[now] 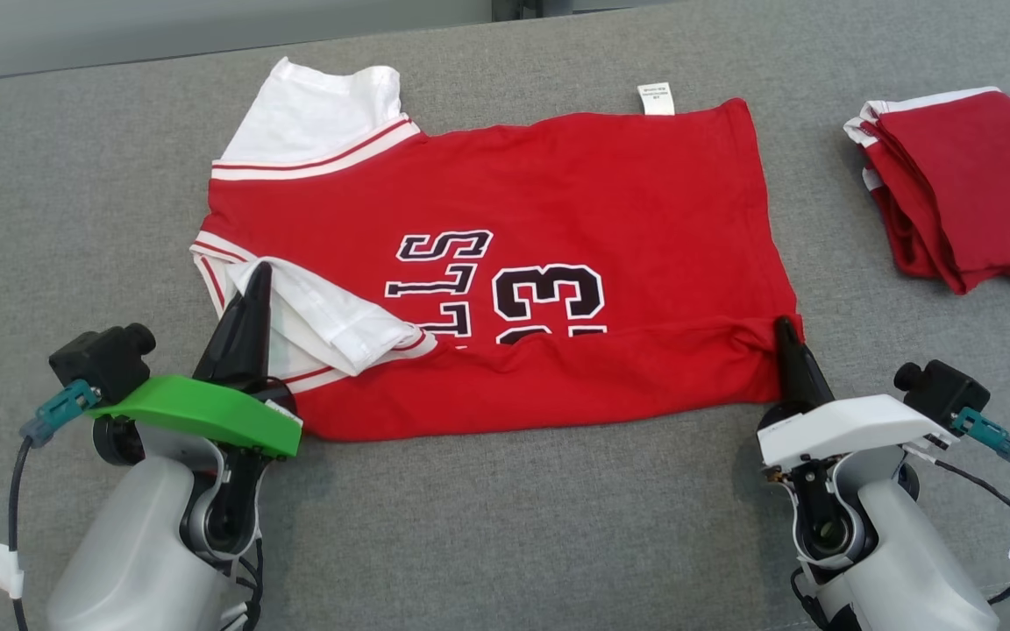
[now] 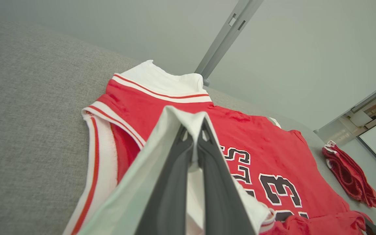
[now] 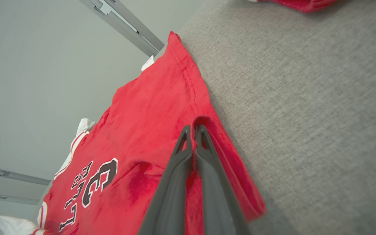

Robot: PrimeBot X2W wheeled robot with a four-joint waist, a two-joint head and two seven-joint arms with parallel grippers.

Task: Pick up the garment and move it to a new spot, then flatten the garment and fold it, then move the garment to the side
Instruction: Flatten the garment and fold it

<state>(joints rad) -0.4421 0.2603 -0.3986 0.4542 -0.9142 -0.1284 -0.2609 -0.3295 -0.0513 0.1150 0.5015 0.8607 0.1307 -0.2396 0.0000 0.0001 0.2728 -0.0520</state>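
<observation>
A red jersey (image 1: 522,202) with white sleeves and black "33" lettering lies spread on the grey surface, its near edge folded up over the print. My left gripper (image 1: 257,279) is shut on the jersey's near white sleeve (image 1: 330,320), which drapes over the fingers (image 2: 175,182) in the left wrist view. At the jersey's near right corner my right gripper (image 1: 786,331) is shut on the red hem (image 3: 220,143), the cloth bunched around its tips. The far white sleeve (image 1: 316,114) lies flat.
A second folded red garment (image 1: 965,188) with white trim lies at the right of the grey surface (image 1: 505,526), apart from the jersey; the same folded garment (image 2: 351,176) appears in the left wrist view. A white care label (image 1: 656,98) pokes out at the jersey's far edge.
</observation>
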